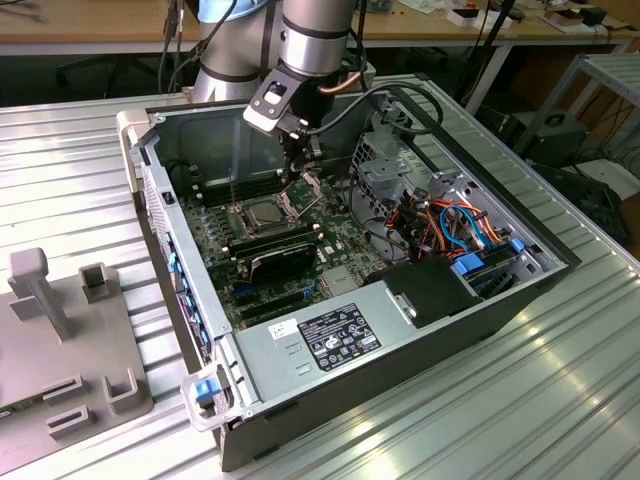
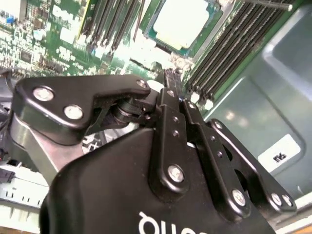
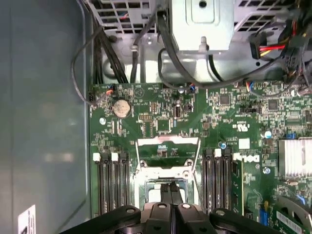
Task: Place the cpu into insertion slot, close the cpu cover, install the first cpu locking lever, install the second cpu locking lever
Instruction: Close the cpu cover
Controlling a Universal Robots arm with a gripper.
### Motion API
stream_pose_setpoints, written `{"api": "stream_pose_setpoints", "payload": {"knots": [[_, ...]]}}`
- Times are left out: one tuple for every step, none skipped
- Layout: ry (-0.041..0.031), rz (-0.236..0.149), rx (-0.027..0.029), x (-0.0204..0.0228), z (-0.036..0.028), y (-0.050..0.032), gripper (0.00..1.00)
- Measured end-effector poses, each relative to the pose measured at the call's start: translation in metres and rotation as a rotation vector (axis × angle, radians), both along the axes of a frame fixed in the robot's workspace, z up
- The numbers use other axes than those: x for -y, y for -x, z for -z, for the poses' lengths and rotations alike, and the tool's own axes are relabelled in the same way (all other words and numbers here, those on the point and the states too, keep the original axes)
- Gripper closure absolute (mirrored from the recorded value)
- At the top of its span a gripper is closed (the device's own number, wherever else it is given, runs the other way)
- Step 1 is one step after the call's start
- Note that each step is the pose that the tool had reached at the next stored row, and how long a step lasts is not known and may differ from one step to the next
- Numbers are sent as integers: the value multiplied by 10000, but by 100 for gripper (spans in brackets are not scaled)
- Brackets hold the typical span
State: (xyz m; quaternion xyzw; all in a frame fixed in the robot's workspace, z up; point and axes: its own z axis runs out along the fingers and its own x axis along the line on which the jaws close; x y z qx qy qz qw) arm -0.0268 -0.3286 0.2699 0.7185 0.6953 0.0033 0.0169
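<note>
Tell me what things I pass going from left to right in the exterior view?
Grey plastic stand → blue latch → cpu → orange and blue cables → grey metal rack.

The computer case stands on the table, with a fixture block beside it at the exterior view's left. The motherboard lies on the case floor. The cpu sits in the insertion slot, which has memory slots on two opposite sides. The cpu cover is swung open, just beyond the slot (hinge side). The gripper hangs over the slot. The power supply occupies the near end of the case, and the drive cage and cables are at the exterior view's right.
</note>
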Motion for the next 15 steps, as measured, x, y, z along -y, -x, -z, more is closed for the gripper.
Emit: {"api": "stream_pose_setpoints", "payload": {"knots": [[1, 0, 0, 0, -1, -52, 89], [1, -2, 0, 0, -2, -91, 89], [2, 0, -1, 0, -2, -130, 89], [1, 0, -1, 0, -2, -172, 89], [1, -1, 0, 0, -2, -213, 89], [1, -1, -1, 0, -2, -254, 89], [1, -2, -1, -1, -2, -289, 89], [2, -2, -1, -1, -2, -329, 89], [2, -1, -1, -1, -2, -361, 89], [3, -3, -1, -2, -2, -401, 89], [2, -1, -1, -3, -2, -435, 89], [1, -1, 0, -4, -1, -483, 89], [0, -1, 0, -5, 0, -518, 89], [0, -1, 0, -6, 2, -572, 89], [2, -3, -1, -7, 7, -602, 89]]}}
